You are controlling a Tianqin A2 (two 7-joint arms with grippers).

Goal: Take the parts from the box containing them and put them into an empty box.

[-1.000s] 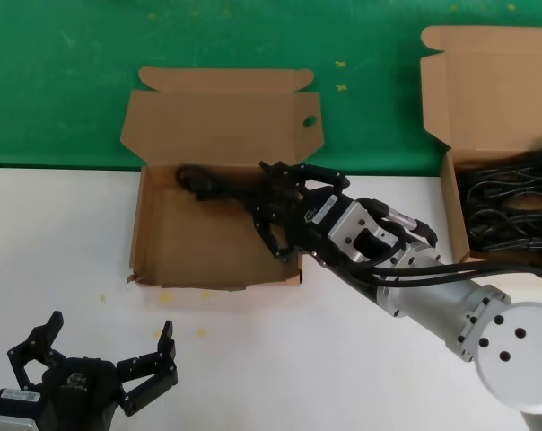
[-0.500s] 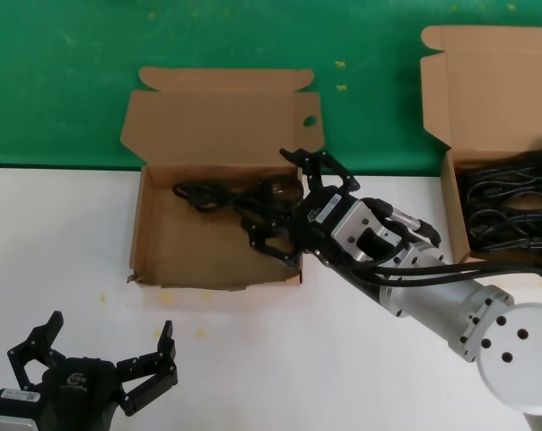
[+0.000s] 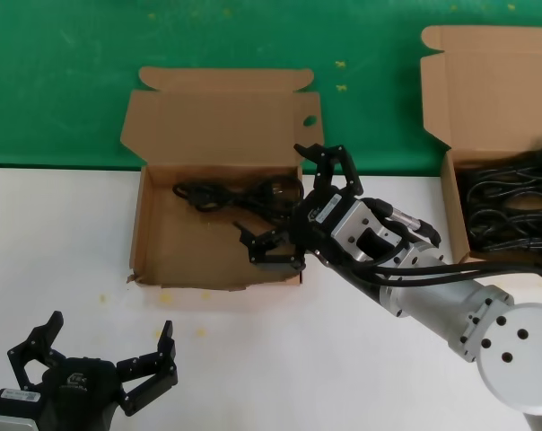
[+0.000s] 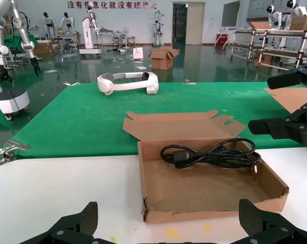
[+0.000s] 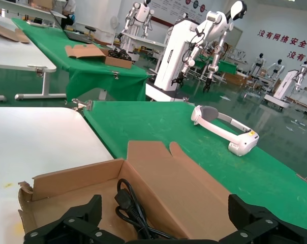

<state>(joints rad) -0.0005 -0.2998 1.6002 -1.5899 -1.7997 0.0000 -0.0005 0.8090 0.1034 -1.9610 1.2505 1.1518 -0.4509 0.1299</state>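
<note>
The white desk (image 3: 65, 242) runs under me, with a green cloth (image 3: 65, 81) over its far half. Straddling the line between them sits the box with the round-holed lid flap (image 3: 219, 224), open, its front edge ragged. At my far right the plain-lidded box (image 3: 486, 99) stands open too, with a dark heap of bundled cables (image 3: 509, 211) in its tray.

My right arm reaches across the desk to the holed box's right wall. My right claw (image 3: 293, 202) hangs there with its fingers spread wide and nothing between them, one finger over the wall's far end and the other over the tray's near right corner.

One black cable (image 4: 209, 152) lies loose on the floor of the holed box, along the back wall below the lid, clear of my fingers.

My left claw (image 3: 96, 359) rests low at the near left of the desk, wide open and empty.
</note>
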